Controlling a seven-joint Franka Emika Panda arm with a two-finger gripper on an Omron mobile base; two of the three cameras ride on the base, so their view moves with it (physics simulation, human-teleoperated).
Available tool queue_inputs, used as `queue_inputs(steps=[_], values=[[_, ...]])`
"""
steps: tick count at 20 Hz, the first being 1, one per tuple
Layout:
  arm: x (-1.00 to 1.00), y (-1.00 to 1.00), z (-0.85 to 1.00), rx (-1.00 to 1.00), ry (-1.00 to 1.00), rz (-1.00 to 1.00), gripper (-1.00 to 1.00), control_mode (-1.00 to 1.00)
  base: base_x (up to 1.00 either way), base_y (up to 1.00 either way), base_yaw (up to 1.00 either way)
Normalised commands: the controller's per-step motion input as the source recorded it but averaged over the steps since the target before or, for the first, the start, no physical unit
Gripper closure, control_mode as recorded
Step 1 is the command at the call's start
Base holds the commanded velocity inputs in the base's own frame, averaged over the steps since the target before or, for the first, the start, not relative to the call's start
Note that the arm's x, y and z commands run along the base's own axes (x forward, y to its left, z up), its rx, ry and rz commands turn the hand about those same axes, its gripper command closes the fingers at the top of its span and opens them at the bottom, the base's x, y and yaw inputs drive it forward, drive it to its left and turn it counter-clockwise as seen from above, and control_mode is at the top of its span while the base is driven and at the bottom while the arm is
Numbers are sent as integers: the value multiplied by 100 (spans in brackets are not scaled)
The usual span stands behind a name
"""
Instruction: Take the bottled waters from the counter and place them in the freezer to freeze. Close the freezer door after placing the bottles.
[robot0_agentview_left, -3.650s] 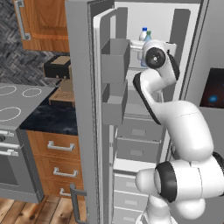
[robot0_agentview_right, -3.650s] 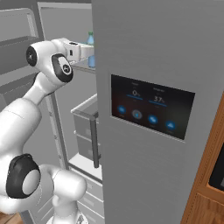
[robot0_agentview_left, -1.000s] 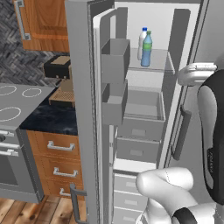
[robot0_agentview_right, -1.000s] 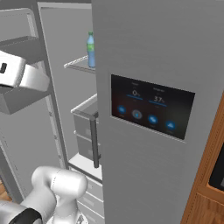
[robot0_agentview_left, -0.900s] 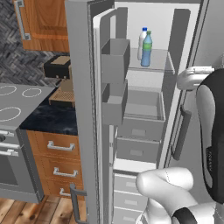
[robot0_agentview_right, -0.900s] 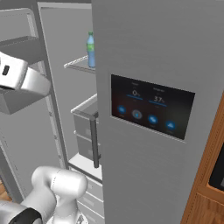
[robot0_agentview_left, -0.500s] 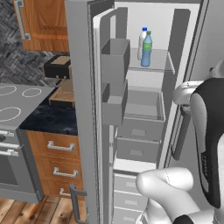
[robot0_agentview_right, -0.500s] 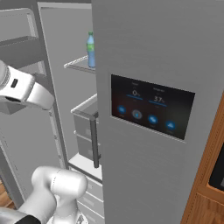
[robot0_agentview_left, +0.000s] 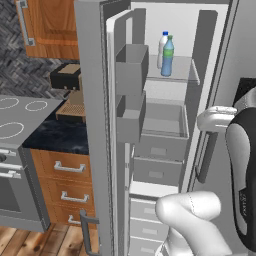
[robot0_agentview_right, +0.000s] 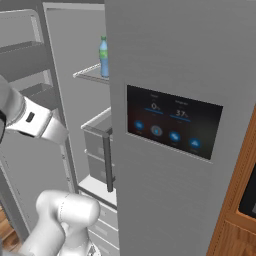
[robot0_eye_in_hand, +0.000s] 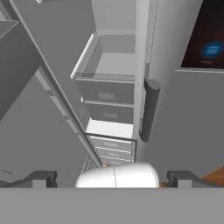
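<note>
Left base view: both bottled waters on the freezer top shelf, freezer door open. Right base view – our arm has pulled back. Hand view: claw released, empty – door-closing comes next.

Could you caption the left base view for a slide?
Both bottles stand on the top shelf of the freezer; door open.

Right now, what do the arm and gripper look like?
The arm is glossy white with rounded, tube-like links and a black section at one joint, plus small dark marks on one link. The gripper has two small dark grey, blocky fingertips. No cables are visible.
</note>
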Motion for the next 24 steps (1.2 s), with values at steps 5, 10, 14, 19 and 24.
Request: queue_inputs(steps=[5, 10, 14, 19, 24], values=[[0, 0, -21, 6, 5, 0, -100, -100, 0, 0, 0], [0, 0, -21, 0, 6, 0, -100, -100, 0, 0, 0], [-2, 0, -28, -1, 1, 0, -100, -100, 0, 0, 0], [-2, 0, -40, -8, 1, 0, -100, -100, 0, 0, 0], [-1, 0, -33, -5, 1, 0, -100, -100, 0, 0, 0]])
